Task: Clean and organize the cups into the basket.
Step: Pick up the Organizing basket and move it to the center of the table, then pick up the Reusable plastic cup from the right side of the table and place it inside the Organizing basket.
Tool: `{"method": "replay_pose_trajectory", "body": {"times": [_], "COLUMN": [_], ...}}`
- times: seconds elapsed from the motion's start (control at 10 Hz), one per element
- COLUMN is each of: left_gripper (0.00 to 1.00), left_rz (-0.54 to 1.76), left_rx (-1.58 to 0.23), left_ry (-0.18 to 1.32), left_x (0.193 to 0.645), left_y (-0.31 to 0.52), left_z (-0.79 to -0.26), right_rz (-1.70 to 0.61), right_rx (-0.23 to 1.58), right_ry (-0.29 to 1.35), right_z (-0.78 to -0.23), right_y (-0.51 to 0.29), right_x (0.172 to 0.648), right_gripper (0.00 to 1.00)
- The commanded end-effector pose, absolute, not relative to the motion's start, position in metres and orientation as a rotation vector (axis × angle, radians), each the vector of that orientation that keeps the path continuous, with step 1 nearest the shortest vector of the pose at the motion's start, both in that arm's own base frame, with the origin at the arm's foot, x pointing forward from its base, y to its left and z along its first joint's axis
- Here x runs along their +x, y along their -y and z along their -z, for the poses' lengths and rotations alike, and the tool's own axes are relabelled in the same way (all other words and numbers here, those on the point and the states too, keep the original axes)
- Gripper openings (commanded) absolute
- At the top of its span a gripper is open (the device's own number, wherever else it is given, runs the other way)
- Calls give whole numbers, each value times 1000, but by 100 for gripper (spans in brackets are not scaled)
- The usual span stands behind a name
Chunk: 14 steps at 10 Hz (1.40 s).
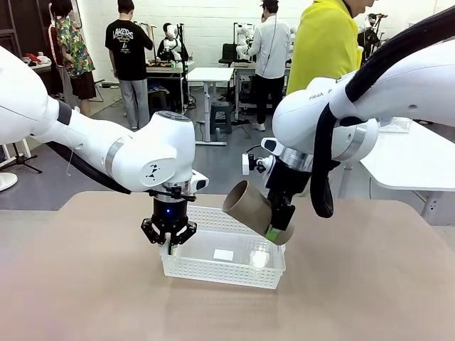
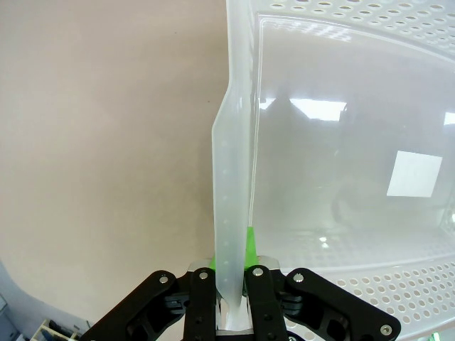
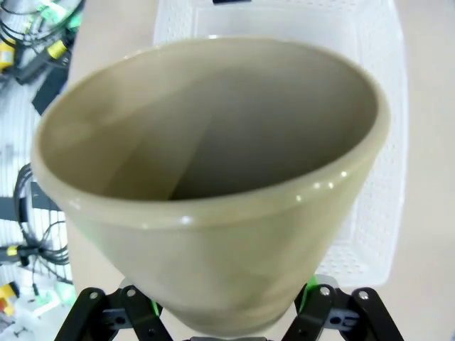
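Our left gripper point(image 1: 169, 241) pinched one wall of the basket point(image 1: 213, 273) steady while our right gripper point(image 1: 279, 231) clutched the tilted tan cup point(image 1: 249, 206) above it, so we judged a slow, low release best.

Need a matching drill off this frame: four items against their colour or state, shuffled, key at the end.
Items:
1. left gripper
2. right gripper
3. cup
4. basket

States:
A. tan, tilted in the air
B. white, sitting on the table
C. shut on the cup's narrow end
D. shut on the basket's side wall

Pairs: 1-D; 2-C; 3-A; 4-B
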<state>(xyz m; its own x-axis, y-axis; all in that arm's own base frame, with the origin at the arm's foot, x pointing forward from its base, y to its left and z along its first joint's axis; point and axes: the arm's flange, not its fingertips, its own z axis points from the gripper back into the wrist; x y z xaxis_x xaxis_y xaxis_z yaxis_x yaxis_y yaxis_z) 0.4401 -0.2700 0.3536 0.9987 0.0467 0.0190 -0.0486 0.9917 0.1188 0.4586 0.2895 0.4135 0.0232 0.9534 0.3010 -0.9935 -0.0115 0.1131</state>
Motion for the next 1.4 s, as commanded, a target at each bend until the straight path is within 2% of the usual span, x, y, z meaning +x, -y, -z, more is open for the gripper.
{"method": "replay_pose_trajectory", "body": {"times": [0.0,0.2,0.8,1.3], "left_gripper": [0,0,0,0], "left_rz": [-40,-40,-40,-40], "left_rx": [125,125,125,125], "left_ry": [11,11,11,11], "left_x": [440,440,440,440], "left_y": [269,269,269,269], "left_z": [-351,-351,-351,-351], "right_rz": [-1569,-1627,-1658,-1569], "right_rx": [374,356,384,315], "right_ry": [175,88,-12,-86], "right_z": [-403,-389,-360,-337], "right_y": [-295,-315,-333,-329], "right_x": [456,454,454,464], "right_gripper": [81,81,81,81]}}
